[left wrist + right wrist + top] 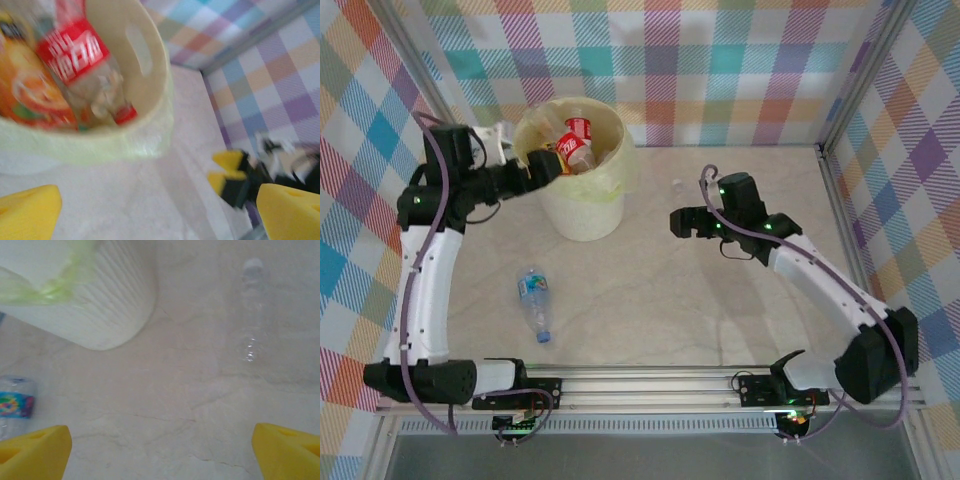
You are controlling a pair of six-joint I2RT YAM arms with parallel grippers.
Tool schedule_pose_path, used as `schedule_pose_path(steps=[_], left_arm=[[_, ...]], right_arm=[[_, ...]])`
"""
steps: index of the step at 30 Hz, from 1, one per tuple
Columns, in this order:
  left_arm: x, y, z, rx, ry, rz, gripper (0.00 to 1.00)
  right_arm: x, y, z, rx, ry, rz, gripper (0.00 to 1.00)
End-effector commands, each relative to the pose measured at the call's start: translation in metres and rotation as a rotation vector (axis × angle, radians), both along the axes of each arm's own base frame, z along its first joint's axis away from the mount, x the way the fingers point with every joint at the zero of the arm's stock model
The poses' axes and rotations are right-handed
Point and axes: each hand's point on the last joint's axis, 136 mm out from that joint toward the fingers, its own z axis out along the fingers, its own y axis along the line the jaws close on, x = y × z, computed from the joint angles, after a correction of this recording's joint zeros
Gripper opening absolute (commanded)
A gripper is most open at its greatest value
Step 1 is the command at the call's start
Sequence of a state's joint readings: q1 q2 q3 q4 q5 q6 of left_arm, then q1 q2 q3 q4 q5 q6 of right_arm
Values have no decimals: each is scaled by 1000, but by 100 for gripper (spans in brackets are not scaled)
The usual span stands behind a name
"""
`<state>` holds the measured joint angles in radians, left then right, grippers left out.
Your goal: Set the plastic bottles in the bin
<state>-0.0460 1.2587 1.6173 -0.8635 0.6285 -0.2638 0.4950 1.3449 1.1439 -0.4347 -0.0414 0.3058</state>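
The round pale-yellow bin (582,205) stands at the back left with several plastic bottles inside, among them a red-labelled one (579,131). My left gripper (542,165) hovers at the bin's left rim, open and empty. The left wrist view shows the red-labelled bottle (76,49) and an orange-labelled one (25,90) inside the bin (150,100). A blue-labelled bottle (533,301) lies on the table in front of the bin. A clear bottle (250,310) with a white cap lies further right. My right gripper (678,222) hangs open above the table's middle, holding nothing.
The pale marble table (670,300) is walled by plaid panels and metal frame posts (835,110). The blue-labelled bottle (15,405) is at the left edge of the right wrist view, the bin's ribbed wall (100,305) at its top left.
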Motion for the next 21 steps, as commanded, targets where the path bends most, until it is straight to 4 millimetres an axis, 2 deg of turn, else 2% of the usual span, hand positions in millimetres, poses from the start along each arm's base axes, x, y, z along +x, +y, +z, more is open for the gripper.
schedule_pose_path(steps=[1,5,10,15,21], left_arm=[[-48,-22,-1,-39,-48,-139,100],[-76,-35,-38,-106,12,-164,100],[-91,-48,-87,-161,114,-166,100],[-98,-69,-118,-169,155,-186,100],[-104,-92,-148,-120,193,-210,100]], right_arm=[[25,-11,-9,-54,17,-65,91],[53,-15,-41,-113,77,-90,90],[83,-9,-69,-169,112,-76,91],[113,-6,-94,-218,151,-87,90],[136,-8,-119,-295,184,-110,88]])
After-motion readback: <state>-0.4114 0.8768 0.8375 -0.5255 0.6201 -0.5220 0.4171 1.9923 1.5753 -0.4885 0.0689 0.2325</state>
